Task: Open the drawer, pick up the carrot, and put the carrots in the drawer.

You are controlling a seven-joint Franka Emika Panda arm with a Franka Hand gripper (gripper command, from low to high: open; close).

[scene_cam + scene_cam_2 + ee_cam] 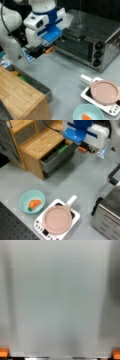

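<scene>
The dark grey drawer (pixel 43 88) (pixel 55 162) of the bamboo-topped cabinet (pixel 15 93) (pixel 40 142) stands pulled open. A green vegetable (pixel 24 79) (pixel 61 149) and a yellow piece (pixel 15 73) lie inside it. The orange carrot (pixel 86 117) (pixel 34 203) lies in the light blue bowl (pixel 79 111) (pixel 24 197), far from the arm. My gripper (pixel 41 52) (pixel 87 149) (pixel 60 353) hangs above the grey table beside the drawer's end, near the toaster oven. It is open, its orange fingertips (pixel 3 352) spread wide with only bare table between them.
A silver toaster oven (pixel 87 47) (pixel 107 216) stands at the table's edge. A white cooktop (pixel 110 108) (pixel 40 226) carries a pink pan (pixel 103 91) (pixel 57 220) next to the bowl. Grey table (pixel 65 72) (pixel 82 177) lies between drawer, oven and bowl.
</scene>
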